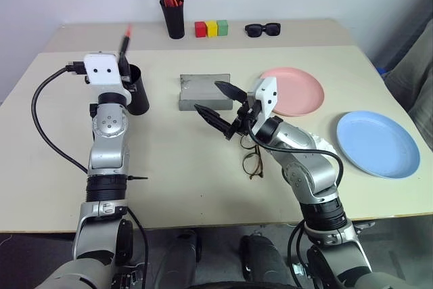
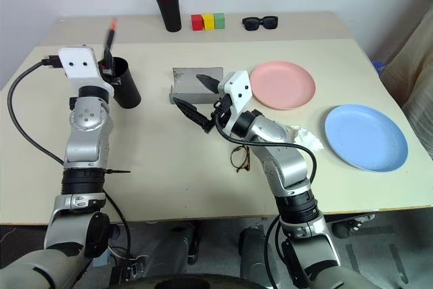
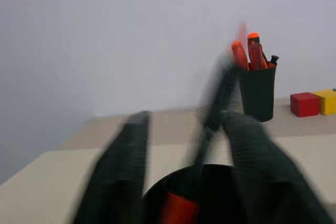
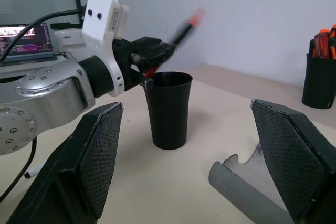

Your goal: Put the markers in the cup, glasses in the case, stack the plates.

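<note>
Overhead, the left gripper [image 4: 149, 56] sits at the rim of the wide matte black plastic cup [image 1: 137, 89], its 2 fingers parted around the slim red-and-black marker [image 1: 125, 40], blurred and tilted over the cup's mouth. Right gripper [image 1: 220, 104], 2 fingers spread wide and empty, hovers beside the grey rectangular hard case [image 1: 203, 91], with the thin-rimmed brownish glasses [image 1: 252, 162] on the beige table [image 1: 183, 167] under its forearm.

Cup [image 1: 137, 90] stands at the table's [image 1: 176, 174] left, the case [image 1: 203, 93] to its right. The pink plate [image 1: 298, 91] lies right of that, the blue plate [image 1: 377, 143] nearer and further right. Glasses [image 1: 253, 162] lie in front of the case.
</note>
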You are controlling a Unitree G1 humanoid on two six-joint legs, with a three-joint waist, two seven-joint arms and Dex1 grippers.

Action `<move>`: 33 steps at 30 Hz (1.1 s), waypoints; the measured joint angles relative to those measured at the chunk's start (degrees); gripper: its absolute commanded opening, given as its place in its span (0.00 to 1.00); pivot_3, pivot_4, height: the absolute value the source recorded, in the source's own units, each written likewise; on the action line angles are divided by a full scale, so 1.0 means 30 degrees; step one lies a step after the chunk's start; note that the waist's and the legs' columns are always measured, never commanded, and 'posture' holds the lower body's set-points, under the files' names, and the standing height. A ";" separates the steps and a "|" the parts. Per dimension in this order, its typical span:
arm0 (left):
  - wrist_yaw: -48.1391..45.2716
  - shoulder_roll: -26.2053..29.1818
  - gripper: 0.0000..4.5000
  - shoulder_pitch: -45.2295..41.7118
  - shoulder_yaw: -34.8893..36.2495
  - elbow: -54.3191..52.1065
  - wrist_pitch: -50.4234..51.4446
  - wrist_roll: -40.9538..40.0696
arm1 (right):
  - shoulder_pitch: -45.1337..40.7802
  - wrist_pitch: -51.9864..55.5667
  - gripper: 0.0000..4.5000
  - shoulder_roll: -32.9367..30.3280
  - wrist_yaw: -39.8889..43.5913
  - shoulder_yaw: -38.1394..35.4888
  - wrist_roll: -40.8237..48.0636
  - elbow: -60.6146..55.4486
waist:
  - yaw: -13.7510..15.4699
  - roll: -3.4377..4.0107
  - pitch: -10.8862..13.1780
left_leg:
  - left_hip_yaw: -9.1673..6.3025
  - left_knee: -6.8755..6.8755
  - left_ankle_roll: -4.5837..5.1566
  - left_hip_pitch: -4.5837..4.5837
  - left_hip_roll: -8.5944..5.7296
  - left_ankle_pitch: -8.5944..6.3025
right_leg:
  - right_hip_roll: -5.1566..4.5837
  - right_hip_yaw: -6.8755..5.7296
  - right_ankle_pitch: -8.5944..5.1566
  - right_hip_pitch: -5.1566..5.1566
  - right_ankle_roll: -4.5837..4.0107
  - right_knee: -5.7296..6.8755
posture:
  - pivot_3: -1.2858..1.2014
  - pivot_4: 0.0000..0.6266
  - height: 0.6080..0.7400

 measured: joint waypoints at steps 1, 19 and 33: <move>0.0003 -0.0006 0.69 0.0002 0.0001 0.0000 0.0004 -0.0003 | 0.0000 0.0000 0.89 0.0008 -0.0001 0.0002 0.0001 0.0000 | -0.0001 0.0000 0.0000 | -0.0001 0.0000 0.0000 0.0000 0.0000 0.0000 | 0.0000 0.0000 0.0000 0.0000 0.0000 0.0000 | 0.52 0.24 1.00; 0.2997 -0.0246 0.99 0.0957 0.3153 -0.4795 0.4929 -0.0500 | 0.0002 0.0003 0.89 -0.0140 0.0083 0.0223 0.0003 0.0002 | -0.0468 0.0000 0.0000 | -0.0028 -0.0017 0.0000 0.0019 0.0014 -0.0001 | 0.0014 -0.0001 0.0001 -0.0018 0.0002 0.0045 | 0.52 0.24 1.00; 0.0332 0.0111 0.99 0.2387 0.5947 -1.2318 2.8505 -0.3208 | -0.0141 0.0641 0.89 -0.5168 0.5115 0.0784 -0.0032 0.0298 | -0.0417 -0.0072 0.0029 | -0.0058 0.0012 -0.0009 0.0040 0.0021 0.0002 | 0.0041 -0.0028 -0.0009 0.0037 0.0000 0.0032 | 0.52 0.24 1.00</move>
